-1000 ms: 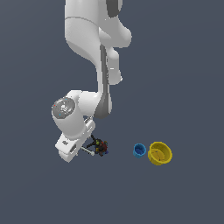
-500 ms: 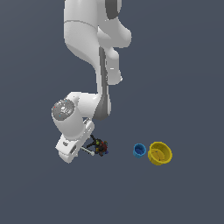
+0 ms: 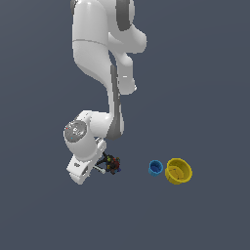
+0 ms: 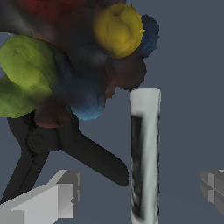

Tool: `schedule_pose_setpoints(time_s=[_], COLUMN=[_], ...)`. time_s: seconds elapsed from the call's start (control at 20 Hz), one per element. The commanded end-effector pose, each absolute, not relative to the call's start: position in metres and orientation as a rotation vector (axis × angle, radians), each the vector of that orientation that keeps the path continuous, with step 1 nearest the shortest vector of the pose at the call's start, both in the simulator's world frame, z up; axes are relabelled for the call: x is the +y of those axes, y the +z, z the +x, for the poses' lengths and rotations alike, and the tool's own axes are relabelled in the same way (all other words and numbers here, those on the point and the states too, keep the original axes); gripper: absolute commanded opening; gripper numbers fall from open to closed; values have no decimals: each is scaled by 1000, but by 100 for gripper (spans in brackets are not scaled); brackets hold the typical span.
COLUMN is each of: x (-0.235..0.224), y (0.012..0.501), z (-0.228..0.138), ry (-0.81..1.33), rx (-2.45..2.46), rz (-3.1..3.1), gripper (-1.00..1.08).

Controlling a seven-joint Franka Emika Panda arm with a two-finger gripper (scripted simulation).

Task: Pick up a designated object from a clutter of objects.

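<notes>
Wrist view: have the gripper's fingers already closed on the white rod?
No: the white rod stands between the fingers with open gaps on both sides.

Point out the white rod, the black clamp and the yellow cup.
white rod [image 4: 145,153], wrist view, mid-shaft
black clamp [image 4: 87,154], wrist view, on one arm
yellow cup [image 3: 178,171], exterior view, on its inner wall

The Panda arm [image 3: 100,53] is built of glossy white, rounded shells, with dark grey bands showing at the joints and a dark grey strip running down the slimmer link. Above the jaws sits a round wrist joint [image 3: 74,132] capped by a grey disc with a small red mark, and below it a blocky white hand [image 3: 82,168]. In the wrist view the fingers [image 4: 52,197] are pale grey, square-edged blocks.
</notes>
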State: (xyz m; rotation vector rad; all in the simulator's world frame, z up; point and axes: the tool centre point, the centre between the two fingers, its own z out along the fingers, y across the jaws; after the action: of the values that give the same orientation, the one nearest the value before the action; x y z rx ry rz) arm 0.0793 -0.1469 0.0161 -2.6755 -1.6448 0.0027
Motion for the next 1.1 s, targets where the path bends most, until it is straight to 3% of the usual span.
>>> schedule_pose_setpoints(time_s=[0.0,0.1,0.15,1.05], x=[-147,-147,-147,-134], y=[10,10,10,26], z=[80,81,81,80], ry=[1,0,0,1], rx=[-1646,-1646,-1646,-1646], rz=[-2676,-2676,-2676,-2676], gripper=[100,100,-100,-100])
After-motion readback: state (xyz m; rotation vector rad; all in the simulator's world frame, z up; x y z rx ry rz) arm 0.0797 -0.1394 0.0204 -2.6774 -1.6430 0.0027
